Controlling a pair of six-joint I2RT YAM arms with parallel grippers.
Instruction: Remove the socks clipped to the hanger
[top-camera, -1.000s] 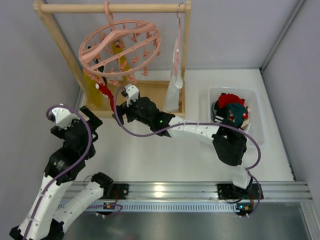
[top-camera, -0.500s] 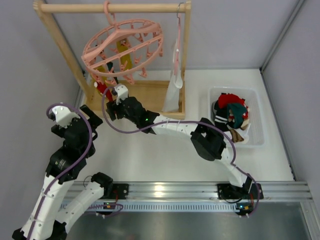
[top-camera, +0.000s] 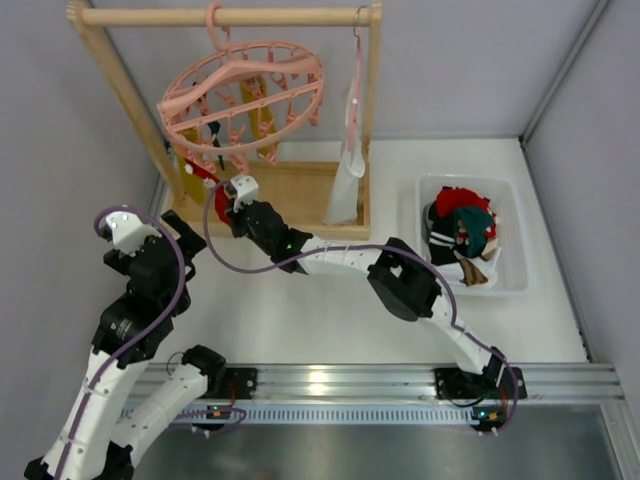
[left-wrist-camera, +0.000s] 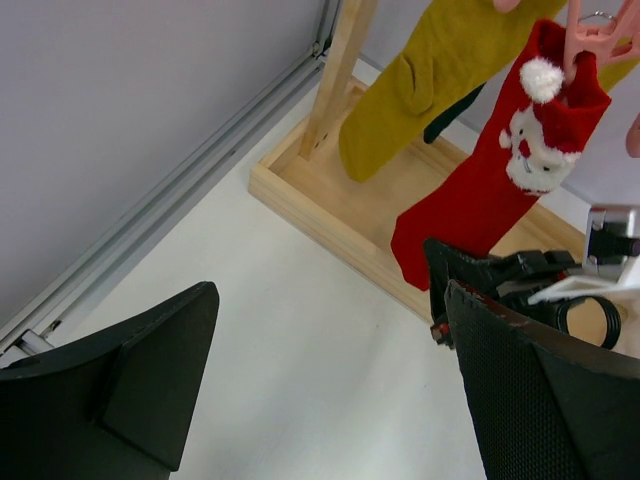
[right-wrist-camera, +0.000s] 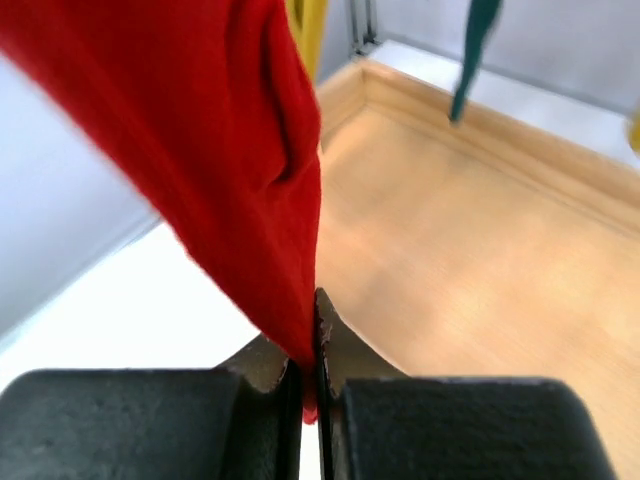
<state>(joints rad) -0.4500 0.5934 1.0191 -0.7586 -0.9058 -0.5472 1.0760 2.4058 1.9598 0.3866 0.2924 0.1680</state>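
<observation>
The round pink hanger (top-camera: 240, 95) hangs from the wooden rack's top rod. A red sock (left-wrist-camera: 500, 190) with a Santa face is clipped to it by a pink peg (left-wrist-camera: 590, 40) and hangs down. My right gripper (right-wrist-camera: 310, 375) is shut on this sock's toe, low beside the rack base (top-camera: 224, 207). A mustard sock (left-wrist-camera: 430, 80) and a dark teal sock (right-wrist-camera: 478, 50) hang behind it. My left gripper (left-wrist-camera: 330, 390) is open and holds nothing, over the white table left of the rack (top-camera: 185, 245).
The wooden rack base (top-camera: 300, 190) lies just behind the right gripper. A slim pink hanger with white cloth (top-camera: 350, 165) hangs at the rack's right end. A white bin (top-camera: 508, 190) at the right holds removed socks and a striped garment. The wall runs close on the left.
My right gripper reached left under the hanger and closed on the red sock's toe. The pink hanger swayed. The left arm stayed still.
</observation>
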